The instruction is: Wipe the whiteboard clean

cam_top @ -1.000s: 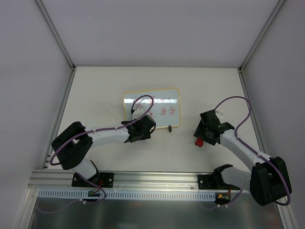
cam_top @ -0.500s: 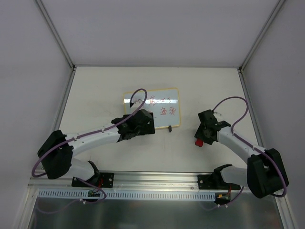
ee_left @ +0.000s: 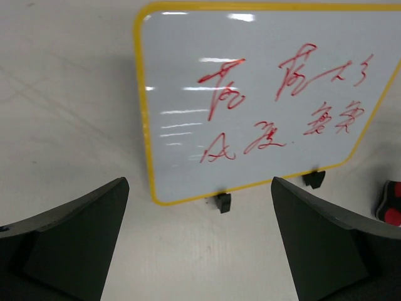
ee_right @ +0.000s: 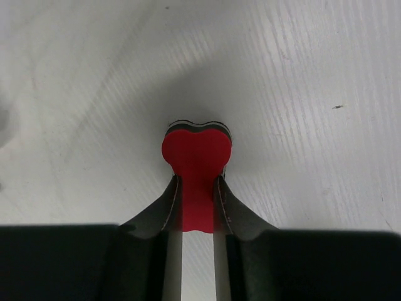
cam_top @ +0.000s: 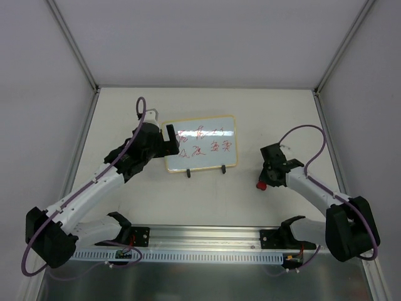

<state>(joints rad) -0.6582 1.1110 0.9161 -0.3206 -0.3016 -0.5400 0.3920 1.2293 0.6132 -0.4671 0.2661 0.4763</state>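
Observation:
The whiteboard with its yellow frame lies on the table's middle, red handwriting across it and two black clip feet on its near edge. In the left wrist view the whiteboard fills the upper part. My left gripper hovers over the board's left edge, open, and the left gripper has nothing between its jaws. My right gripper is to the right of the board, shut on the small red eraser. The right wrist view shows the eraser pinched between the fingers of the right gripper, touching the table.
White enclosure walls ring the table on the left, far and right sides. A metal rail runs along the near edge by the arm bases. Purple cables loop above both arms. The red eraser also shows at the left wrist view's right edge.
My left arm swung from the board's near left corner up to its left edge and its jaws opened wide. My right gripper closed on the red eraser.

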